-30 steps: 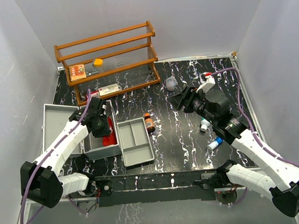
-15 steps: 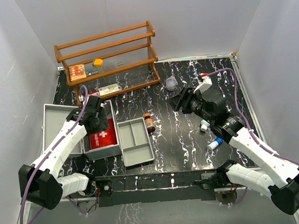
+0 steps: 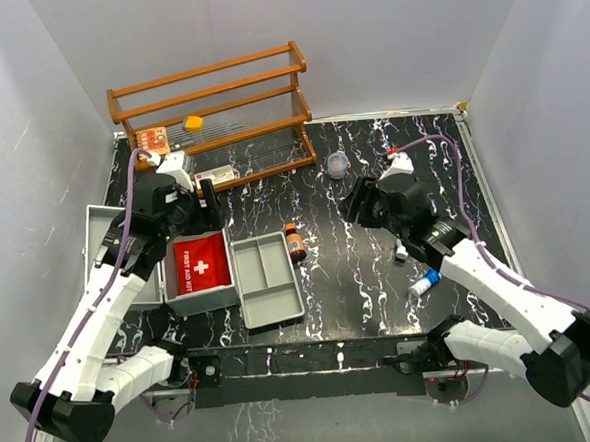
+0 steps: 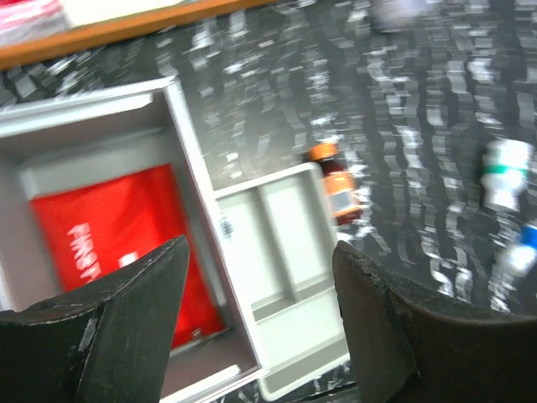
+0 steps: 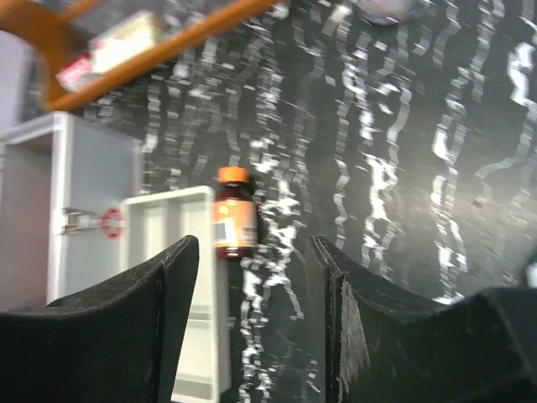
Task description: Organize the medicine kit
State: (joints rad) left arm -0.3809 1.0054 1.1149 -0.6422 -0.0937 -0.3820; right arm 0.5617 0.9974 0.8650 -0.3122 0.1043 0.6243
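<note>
Silver-grey medicine kit (image 3: 108, 247): locate at left of bench (image 3: 364, 282), lid open, long axis near-far. Prefer left gripper (image 3: 208, 199), released and empty, above its far edge. Reserve right gripper (image 3: 355, 203), likewise released, for amber bottle (image 3: 295, 242).

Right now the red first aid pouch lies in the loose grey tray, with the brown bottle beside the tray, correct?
No. The red first aid pouch lies inside the medicine kit, not the grey tray, as the top external view shows. The brown bottle is beside the tray.
</note>
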